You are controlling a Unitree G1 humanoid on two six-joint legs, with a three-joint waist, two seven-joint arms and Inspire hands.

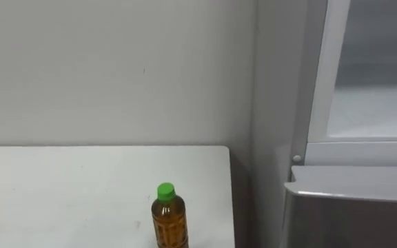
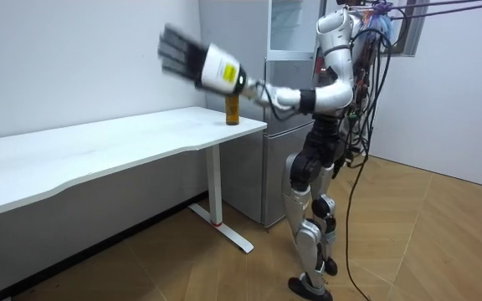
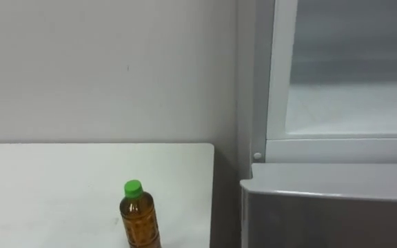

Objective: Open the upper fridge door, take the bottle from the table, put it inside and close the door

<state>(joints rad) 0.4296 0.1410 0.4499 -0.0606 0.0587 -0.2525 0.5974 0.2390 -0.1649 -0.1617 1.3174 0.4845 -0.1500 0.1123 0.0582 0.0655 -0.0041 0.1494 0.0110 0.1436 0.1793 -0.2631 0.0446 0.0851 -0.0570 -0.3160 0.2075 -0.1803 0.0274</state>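
Left hand [image 2: 201, 67], fingers [image 2: 172, 47] spread, hangs above table [image 2: 99, 146] near upright bottle [image 2: 233, 109].

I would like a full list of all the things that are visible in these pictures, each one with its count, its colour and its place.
bottle: one, amber with a green cap, upright on the table, near the end beside the fridge
table: one, white, against the wall, to the left of the fridge
fridge: one, grey, to the right of the table, with an open compartment in its upper part
wall: one, white, behind the table
floor: one, brown wood, under the table and the robot
left hand: one, dark, fingers straight and spread, raised in the room view, holding nothing
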